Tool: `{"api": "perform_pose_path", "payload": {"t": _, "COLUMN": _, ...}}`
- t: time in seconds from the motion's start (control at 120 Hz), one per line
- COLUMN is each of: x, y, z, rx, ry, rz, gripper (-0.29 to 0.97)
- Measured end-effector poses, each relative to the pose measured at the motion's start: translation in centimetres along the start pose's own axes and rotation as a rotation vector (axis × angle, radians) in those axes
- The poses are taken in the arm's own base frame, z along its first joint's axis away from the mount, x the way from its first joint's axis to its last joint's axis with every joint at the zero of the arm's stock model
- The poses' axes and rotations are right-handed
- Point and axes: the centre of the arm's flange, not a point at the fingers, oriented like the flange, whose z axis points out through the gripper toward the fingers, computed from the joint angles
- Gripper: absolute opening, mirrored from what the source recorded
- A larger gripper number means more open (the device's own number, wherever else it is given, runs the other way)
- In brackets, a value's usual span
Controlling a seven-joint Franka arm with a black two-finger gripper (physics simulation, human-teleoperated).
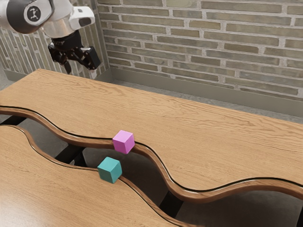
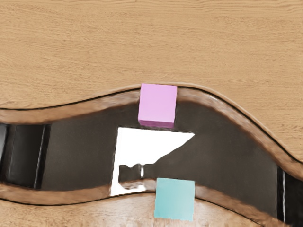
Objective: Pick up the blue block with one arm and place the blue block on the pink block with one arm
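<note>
Far from tool (image 1: pixel 78 64), pink block (image 1: pixel 123 141), blue block (image 1: pixel 110 170)

Wavy-split wooden table (image 1: pixel 199 118), pink block (image 1: pixel 123 141) at far edge, blue block (image 1: pixel 110 170) at near edge

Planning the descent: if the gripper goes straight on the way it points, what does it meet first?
Probably the blue block, or the dark gap beside it. The gripper hangs high and open, so depth is unclear.

The exterior camera is looking down across the counter (image 1: pixel 213 127) from the side; the wrist camera is facing straight down, sharing the pink block (image 1: pixel 123 141) and blue block (image 1: pixel 110 170).
</note>
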Motion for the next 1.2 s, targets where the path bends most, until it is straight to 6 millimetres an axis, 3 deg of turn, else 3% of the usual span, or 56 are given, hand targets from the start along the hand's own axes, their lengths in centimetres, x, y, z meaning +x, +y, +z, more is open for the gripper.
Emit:
{"api": "perform_pose_path", "payload": {"t": 0.083, "x": -1.2, "y": 0.7, "z": 1.6, "rx": -0.012, "ry": -0.074, "rz": 0.003, "gripper": 0.68}}
{"api": "perform_pose_path", "payload": {"t": 0.15, "x": -1.0, "y": 0.3, "z": 3.8, "rx": -0.001, "ry": -0.129, "rz": -0.012, "gripper": 0.68}}
{"api": "perform_pose_path", "payload": {"t": 0.258, "x": -1.6, "y": -0.2, "z": 11.5, "rx": 0.028, "ry": -0.27, "rz": -0.044, "gripper": 0.68}}
{"api": "perform_pose_path", "payload": {"t": 0.358, "x": -3.1, "y": 0.0, "z": 16.9, "rx": 0.036, "ry": -0.31, "rz": -0.065, "gripper": 0.68}}
{"api": "perform_pose_path", "payload": {"t": 0.533, "x": -3.3, "y": 0.5, "z": 22.9, "rx": 0.03, "ry": -0.288, "rz": -0.099, "gripper": 0.68}}
{"api": "perform_pose_path", "payload": {"t": 0.875, "x": -3.3, "y": -1.3, "z": 30.2, "rx": 0.023, "ry": -0.25, "rz": -0.195, "gripper": 0.68}}
{"api": "perform_pose_path", "payload": {"t": 1.058, "x": -3.3, "y": 1.0, "z": 33.3, "rx": -0.008, "ry": -0.258, "rz": -0.196, "gripper": 0.68}}
{"api": "perform_pose_path", "payload": {"t": 1.2, "x": -2.9, "y": 1.0, "z": 33.9, "rx": -0.03, "ry": -0.239, "rz": -0.216, "gripper": 0.68}}
